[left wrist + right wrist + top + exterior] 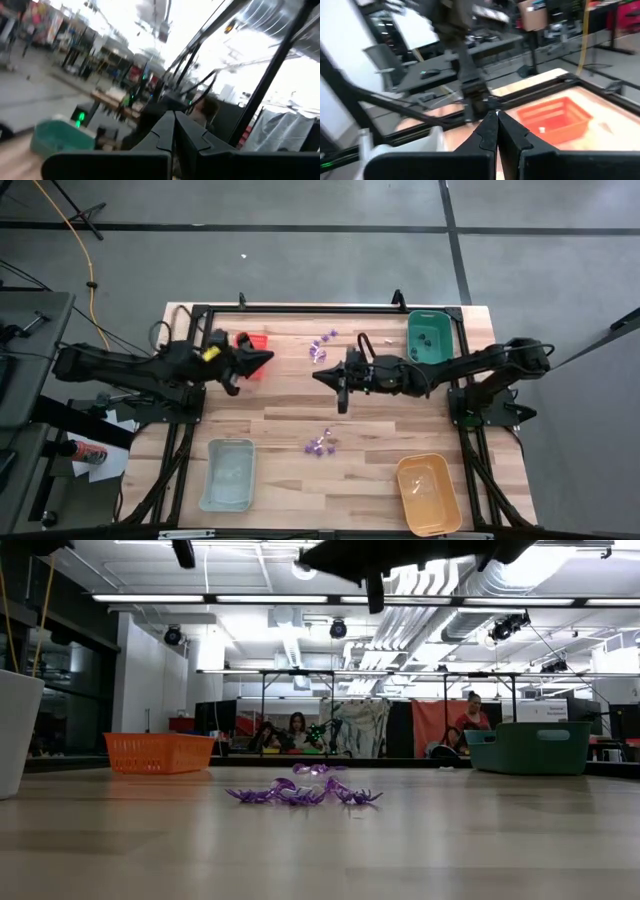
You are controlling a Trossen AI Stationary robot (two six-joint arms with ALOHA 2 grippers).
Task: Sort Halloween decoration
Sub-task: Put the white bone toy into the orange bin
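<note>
Over the wooden table both arms hang above its middle — the left gripper pinched shut with nothing in it, right beside the red tray; the right gripper likewise closed and empty, pointing toward that tray. Purple Halloween decoration lies in a small cluster well nearer the table's front than the red tray — another cluster sits between it and the green tray.

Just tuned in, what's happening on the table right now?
Both arms hang above the table with shut, empty hands: the left hand by the red tray, the right hand mid-table. Purple pieces lie loose in two clusters on the wood. The green tray holds a few dark pieces.
</note>
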